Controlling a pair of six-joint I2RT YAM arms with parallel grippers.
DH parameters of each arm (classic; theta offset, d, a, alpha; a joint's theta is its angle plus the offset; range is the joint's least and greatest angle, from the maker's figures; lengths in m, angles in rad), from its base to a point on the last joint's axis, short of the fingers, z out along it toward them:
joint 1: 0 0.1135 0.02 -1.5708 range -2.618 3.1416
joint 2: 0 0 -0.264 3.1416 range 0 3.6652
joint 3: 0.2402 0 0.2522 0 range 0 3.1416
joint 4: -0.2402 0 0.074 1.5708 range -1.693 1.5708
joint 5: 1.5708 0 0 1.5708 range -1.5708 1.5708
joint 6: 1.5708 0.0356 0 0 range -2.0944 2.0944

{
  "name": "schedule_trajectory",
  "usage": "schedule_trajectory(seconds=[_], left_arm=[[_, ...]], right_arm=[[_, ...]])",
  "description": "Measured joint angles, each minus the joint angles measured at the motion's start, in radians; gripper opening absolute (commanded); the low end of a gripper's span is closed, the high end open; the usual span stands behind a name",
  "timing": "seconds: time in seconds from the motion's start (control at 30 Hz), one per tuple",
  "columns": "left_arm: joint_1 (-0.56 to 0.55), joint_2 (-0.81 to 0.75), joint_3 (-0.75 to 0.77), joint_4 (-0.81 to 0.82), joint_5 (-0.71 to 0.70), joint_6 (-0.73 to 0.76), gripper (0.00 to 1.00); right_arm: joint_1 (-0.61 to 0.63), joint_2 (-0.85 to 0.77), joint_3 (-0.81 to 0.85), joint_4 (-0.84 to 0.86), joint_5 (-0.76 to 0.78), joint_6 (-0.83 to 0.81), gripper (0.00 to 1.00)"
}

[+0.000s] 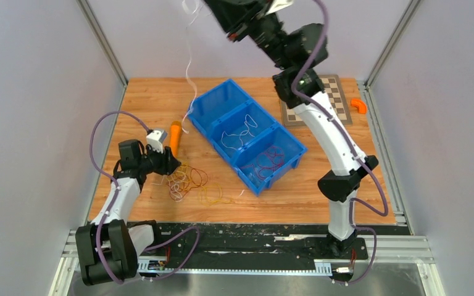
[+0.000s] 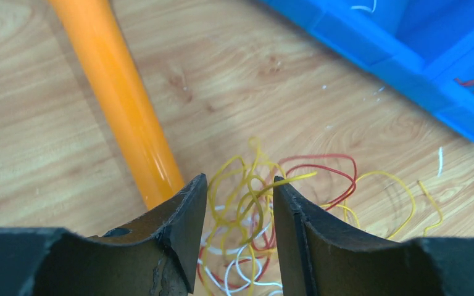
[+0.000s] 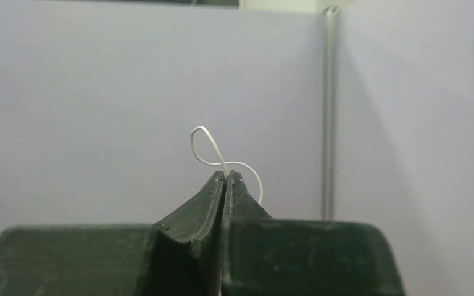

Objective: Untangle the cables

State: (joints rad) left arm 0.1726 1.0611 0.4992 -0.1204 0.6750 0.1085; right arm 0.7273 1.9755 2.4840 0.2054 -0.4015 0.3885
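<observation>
On the left, the left gripper (image 2: 239,185) has its jaws apart around the tangle of cables (image 1: 188,180), which lies on the worktop (image 1: 136,98) beside an orange tube (image 1: 175,137). The blue bin (image 1: 222,105) already holds white cables (image 1: 237,135) and red cables (image 1: 268,163) in separate compartments. The right gripper (image 3: 226,176), raised high, is clamped on one white cable (image 3: 241,163). I judge the task partly done; yellow, red and white strands are still knotted.

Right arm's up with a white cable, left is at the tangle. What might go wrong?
1. The right gripper pinches the white cable only near its looped end, so it may slip out.
2. The left gripper sits open around yellow, red and white strands of the tangle. Closing could grab several at once.
</observation>
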Motion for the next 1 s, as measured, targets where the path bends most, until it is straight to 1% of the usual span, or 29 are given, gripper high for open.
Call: schedule_trajectory(seconds=[0.03, 0.2, 0.23, 0.27, 0.33, 0.37, 0.4, 0.43, 0.5, 0.63, 0.7, 0.83, 1.0], left_arm=[[0.001, -0.002, -0.001, -0.024, -0.011, 0.014, 0.49], [0.029, 0.0, -0.001, -0.096, -0.057, 0.076, 0.35], [0.048, 0.004, -0.001, -0.104, -0.064, 0.085, 0.35], [0.06, 0.008, -0.001, -0.11, -0.069, 0.091, 0.37], [0.079, 0.014, 0.001, -0.133, -0.069, 0.108, 0.48], [0.087, 0.015, 0.004, -0.15, -0.06, 0.117, 0.61], [0.089, 0.012, 0.008, -0.159, -0.05, 0.127, 0.69], [0.089, 0.007, 0.014, -0.169, -0.038, 0.135, 0.8], [0.09, -0.021, 0.031, -0.188, -0.008, 0.138, 0.91], [0.09, -0.087, 0.092, -0.213, 0.013, 0.138, 0.98], [0.09, -0.101, 0.132, -0.23, 0.016, 0.139, 1.0], [0.09, -0.117, 0.182, -0.265, 0.02, 0.133, 1.0], [0.09, -0.153, 0.187, -0.303, 0.019, 0.117, 1.0]], right_arm=[[-0.018, -0.01, 0.016, 0.008, 0.028, -0.016, 0.0], [-0.103, -0.081, 0.052, 0.051, 0.125, -0.084, 0.0], [-0.117, -0.098, 0.053, 0.058, 0.136, -0.096, 0.0], [-0.127, -0.115, 0.051, 0.063, 0.141, -0.103, 0.0], [-0.142, -0.156, 0.016, 0.077, 0.142, -0.111, 0.0], [-0.148, -0.191, -0.031, 0.085, 0.137, -0.117, 0.0], [-0.15, -0.219, -0.076, 0.09, 0.131, -0.122, 0.0], [-0.153, -0.242, -0.116, 0.093, 0.123, -0.127, 0.0], [-0.153, -0.281, -0.208, 0.096, 0.102, -0.138, 0.0], [-0.159, -0.294, -0.356, 0.075, 0.061, -0.163, 0.0], [-0.168, -0.293, -0.426, 0.047, 0.047, -0.17, 0.0], [-0.201, -0.293, -0.561, 0.0, 0.023, -0.177, 0.0], [-0.23, -0.299, -0.705, -0.014, -0.011, -0.194, 0.0]])
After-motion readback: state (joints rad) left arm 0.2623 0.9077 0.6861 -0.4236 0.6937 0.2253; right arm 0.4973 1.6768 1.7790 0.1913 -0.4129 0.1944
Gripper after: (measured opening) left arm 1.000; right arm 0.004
